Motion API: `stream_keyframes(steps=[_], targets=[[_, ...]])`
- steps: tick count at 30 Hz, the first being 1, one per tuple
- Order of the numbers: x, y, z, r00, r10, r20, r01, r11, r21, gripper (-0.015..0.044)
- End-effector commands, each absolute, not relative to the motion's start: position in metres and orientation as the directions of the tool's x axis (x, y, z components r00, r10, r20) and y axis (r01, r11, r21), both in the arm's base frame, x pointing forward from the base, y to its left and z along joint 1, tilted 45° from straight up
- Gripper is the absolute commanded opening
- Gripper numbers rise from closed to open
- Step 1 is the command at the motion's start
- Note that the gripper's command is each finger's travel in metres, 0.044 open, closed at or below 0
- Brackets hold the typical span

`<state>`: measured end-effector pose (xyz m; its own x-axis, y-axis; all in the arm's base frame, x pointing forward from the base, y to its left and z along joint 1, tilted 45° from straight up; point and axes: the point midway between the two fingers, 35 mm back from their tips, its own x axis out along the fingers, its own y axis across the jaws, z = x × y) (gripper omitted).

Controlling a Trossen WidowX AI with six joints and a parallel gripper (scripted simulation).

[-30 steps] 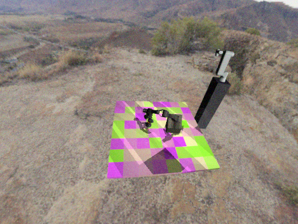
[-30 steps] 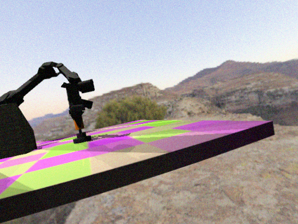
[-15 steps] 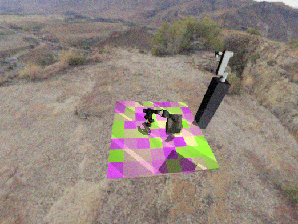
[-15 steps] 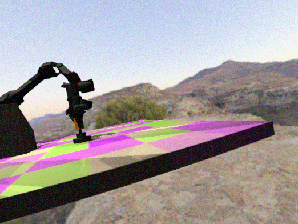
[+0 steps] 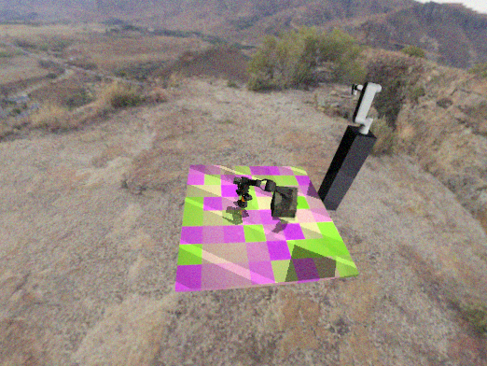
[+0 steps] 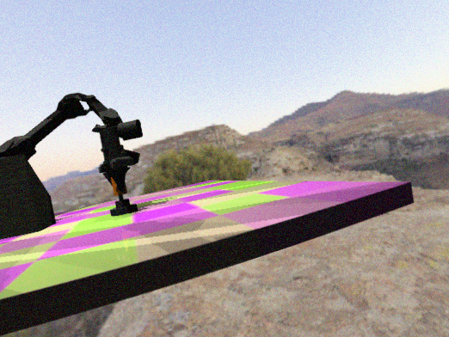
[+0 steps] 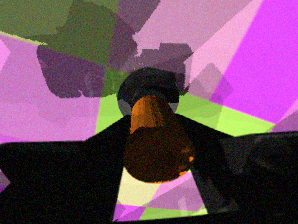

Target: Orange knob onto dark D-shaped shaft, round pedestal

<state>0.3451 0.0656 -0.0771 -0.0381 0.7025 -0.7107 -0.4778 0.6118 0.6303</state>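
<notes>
Exterior view: the fingers (image 5: 243, 198) (image 6: 119, 189), partly open, grip the orange knob (image 5: 243, 200) (image 6: 114, 186) (image 7: 158, 152) above the dark pedestal (image 5: 242, 204) (image 6: 124, 210) (image 7: 148, 82) on the checkered worktop (image 5: 224, 261) (image 6: 215, 228) (image 7: 235, 30). Whether knob and shaft touch, I cannot tell.
</notes>
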Motion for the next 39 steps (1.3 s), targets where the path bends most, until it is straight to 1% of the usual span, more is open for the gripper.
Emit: stream_keyframes(steps=[1,11,18,39], targets=[[0.3443,0.0659,-0.0774,-0.038,0.704,-0.709,-0.481,0.609,0.630,0.0000],[0.3446,0.0630,-0.0739,-0.037,0.704,-0.710,-0.489,0.606,0.627,0.0000],[0.3456,0.0643,-0.0755,-0.037,0.704,-0.709,-0.653,0.520,0.551,0.0000],[0.3442,0.0638,-0.0744,-0.038,0.704,-0.709,-0.653,0.520,0.551,0.0000]])
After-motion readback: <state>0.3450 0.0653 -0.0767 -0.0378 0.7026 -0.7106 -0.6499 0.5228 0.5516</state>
